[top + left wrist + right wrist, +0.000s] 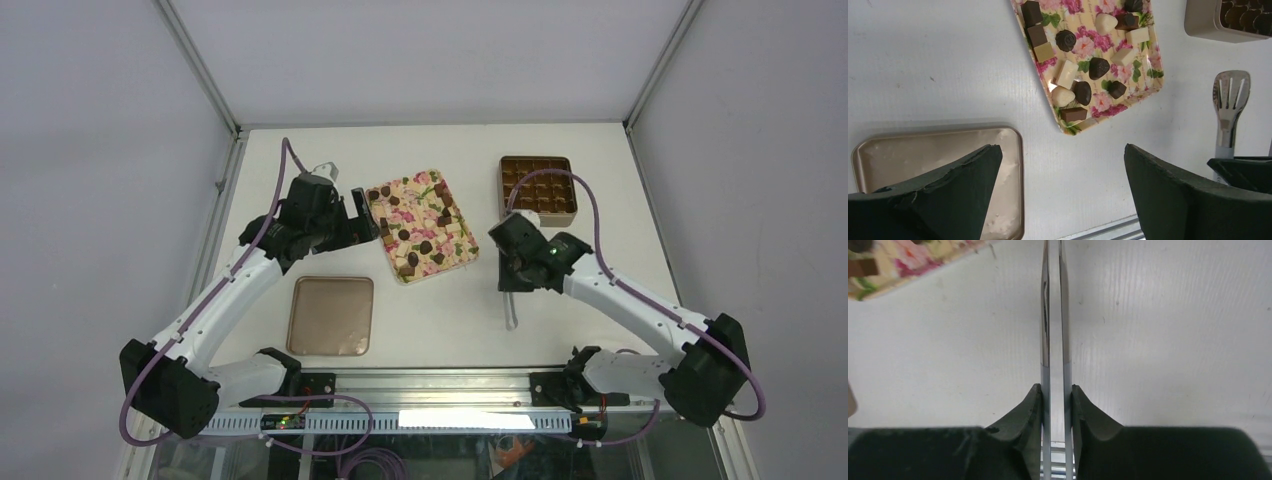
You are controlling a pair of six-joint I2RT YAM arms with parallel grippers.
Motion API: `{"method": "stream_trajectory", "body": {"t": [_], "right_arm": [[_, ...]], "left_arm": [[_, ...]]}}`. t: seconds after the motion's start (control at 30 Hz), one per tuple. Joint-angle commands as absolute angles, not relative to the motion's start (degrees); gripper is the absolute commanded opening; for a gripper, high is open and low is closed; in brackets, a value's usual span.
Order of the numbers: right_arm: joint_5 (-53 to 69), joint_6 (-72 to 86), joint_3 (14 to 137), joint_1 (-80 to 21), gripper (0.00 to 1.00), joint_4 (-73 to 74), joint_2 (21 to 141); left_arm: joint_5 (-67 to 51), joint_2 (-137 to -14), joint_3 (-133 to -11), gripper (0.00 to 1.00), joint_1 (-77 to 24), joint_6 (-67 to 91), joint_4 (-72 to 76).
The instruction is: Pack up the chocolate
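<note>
The chocolate (425, 246) lies as several dark pieces among pale ones on a floral tray (452, 258); the left wrist view shows the chocolate (1098, 67) close up on that tray (1103, 102). My left gripper (365, 215) hovers at the tray's left edge, and in its own view it (1060, 150) is open and holds nothing. My right gripper (515, 268) is shut on metal tongs (511, 310) to the right of the tray. In the right wrist view the two blades of the tongs (1064, 315) run between the fingers of the right gripper (1055, 387).
A brown box with grid compartments (538, 188) stands at the back right, its corner also in the left wrist view (1205, 25). A flat tan lid (331, 315) lies front left. The slotted head of the tongs (1230, 95) is held above the white table.
</note>
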State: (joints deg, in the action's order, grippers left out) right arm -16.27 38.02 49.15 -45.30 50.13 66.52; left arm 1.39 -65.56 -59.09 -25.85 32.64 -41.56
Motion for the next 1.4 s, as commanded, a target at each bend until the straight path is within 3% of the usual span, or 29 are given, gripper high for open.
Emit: {"method": "stream_trajectory", "body": {"t": [0.0,0.3,1.37], "right_arm": [[-4.39,24.73,61.58,-41.34,0.19,58.38,70.00],[4.11,20.33,77.92,-41.14,0.23,65.76,85.27],[0.45,25.90,88.22,-42.78,0.46,63.79,100.03]], "left_arm": [[1.00,-65.27,-61.97,0.99,-26.02,32.77,-39.39],[1.99,-65.39,-63.48,0.99,-26.02,31.75,-42.31],[-1.27,-68.14,-64.77,0.99,-26.02,29.70,-43.74]]}}
